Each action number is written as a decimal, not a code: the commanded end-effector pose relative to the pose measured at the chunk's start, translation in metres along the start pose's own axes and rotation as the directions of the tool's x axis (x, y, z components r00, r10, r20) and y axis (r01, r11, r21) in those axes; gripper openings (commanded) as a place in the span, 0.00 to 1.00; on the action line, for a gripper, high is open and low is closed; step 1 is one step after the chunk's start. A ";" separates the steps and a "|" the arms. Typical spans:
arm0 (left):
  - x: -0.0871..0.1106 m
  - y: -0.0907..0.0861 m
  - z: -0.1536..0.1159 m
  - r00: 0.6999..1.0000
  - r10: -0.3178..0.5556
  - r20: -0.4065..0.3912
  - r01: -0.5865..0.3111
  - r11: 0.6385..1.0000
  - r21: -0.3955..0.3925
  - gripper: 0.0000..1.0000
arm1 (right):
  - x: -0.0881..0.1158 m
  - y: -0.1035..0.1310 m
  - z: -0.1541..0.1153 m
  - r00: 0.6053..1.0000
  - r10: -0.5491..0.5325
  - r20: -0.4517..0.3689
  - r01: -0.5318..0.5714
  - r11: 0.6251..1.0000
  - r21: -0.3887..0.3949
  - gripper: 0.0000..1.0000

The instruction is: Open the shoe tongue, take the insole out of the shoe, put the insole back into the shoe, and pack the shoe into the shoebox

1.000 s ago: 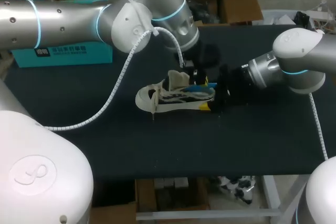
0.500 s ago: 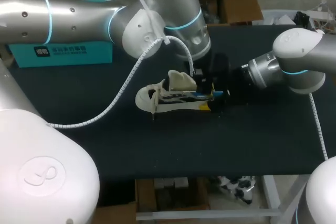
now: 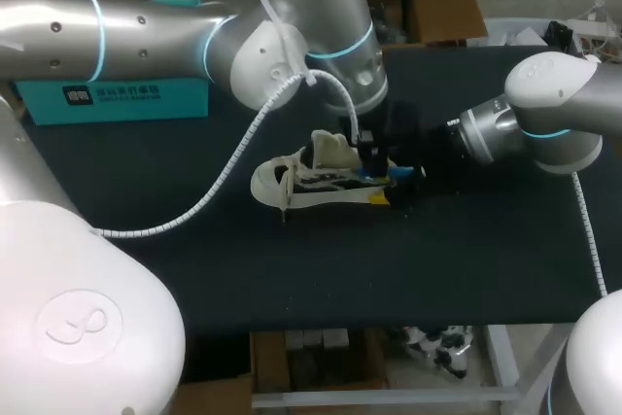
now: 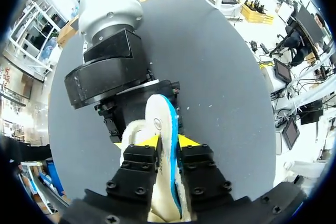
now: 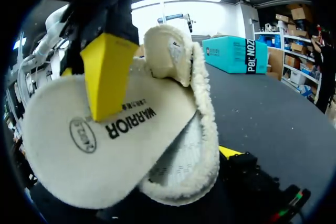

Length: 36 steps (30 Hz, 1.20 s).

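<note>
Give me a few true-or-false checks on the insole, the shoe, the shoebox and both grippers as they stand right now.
1. The left gripper is shut on the insole. True.
2. The insole lies flat on the table, clear of the shoe. False: it sticks up out of the opening of the shoe, pinched on edge between the left gripper's yellow tips.
3. The shoe is packed in the shoebox. False: it sits on the black table, and the teal shoebox is apart from it at the far left.
4. The right gripper is at the shoe's heel end. True.
</note>
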<state>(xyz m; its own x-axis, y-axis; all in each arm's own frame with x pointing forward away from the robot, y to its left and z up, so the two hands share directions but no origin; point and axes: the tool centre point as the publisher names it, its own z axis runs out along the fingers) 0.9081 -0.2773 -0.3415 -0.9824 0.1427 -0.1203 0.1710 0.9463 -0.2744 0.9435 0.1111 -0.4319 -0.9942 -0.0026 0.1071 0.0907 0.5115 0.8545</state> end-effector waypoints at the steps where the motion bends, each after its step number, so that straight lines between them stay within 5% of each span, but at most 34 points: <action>1: 0.001 0.004 -0.002 1.000 -0.006 0.006 0.006 1.000 0.010 0.00 | -0.003 -0.007 0.005 1.000 -0.001 -0.003 0.001 1.000 -0.002 0.00; 12: 0.011 -0.004 -0.054 0.999 0.030 0.032 -0.034 0.989 0.141 0.00 | -0.003 -0.007 0.005 1.000 -0.001 -0.003 0.001 1.000 -0.002 0.00; 20: 0.021 -0.019 -0.100 0.990 0.136 -0.024 -0.120 0.933 0.339 0.00 | -0.002 -0.003 -0.003 1.000 0.002 0.014 -0.003 1.000 0.012 0.00; 21: 0.022 -0.020 -0.106 0.989 0.144 -0.024 -0.125 0.923 0.363 0.00 | -0.002 -0.003 -0.005 1.000 0.004 0.016 -0.004 1.000 0.014 0.25; 22: 0.023 -0.022 -0.112 0.987 0.156 -0.025 -0.135 0.912 0.388 0.00 | -0.001 -0.003 -0.008 1.000 0.004 0.017 -0.005 1.000 0.014 0.93; 23: 0.023 -0.023 -0.118 0.983 0.181 -0.036 -0.150 0.896 0.419 0.00 | -0.001 -0.003 -0.009 1.000 0.004 0.020 -0.005 1.000 0.018 1.00; 36: 0.037 -0.048 -0.189 0.888 0.459 -0.041 -0.296 0.637 0.712 0.00 | 0.021 -0.002 -0.066 0.994 0.065 0.087 -0.077 0.986 0.147 1.00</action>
<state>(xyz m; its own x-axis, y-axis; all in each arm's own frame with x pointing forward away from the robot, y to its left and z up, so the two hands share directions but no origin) 0.8432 -0.2707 -0.1596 -0.8317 0.5238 -0.1842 0.4633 0.4719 -0.7501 0.9392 0.0623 -0.4175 -0.9882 0.0718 0.1356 0.1514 0.5989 0.7864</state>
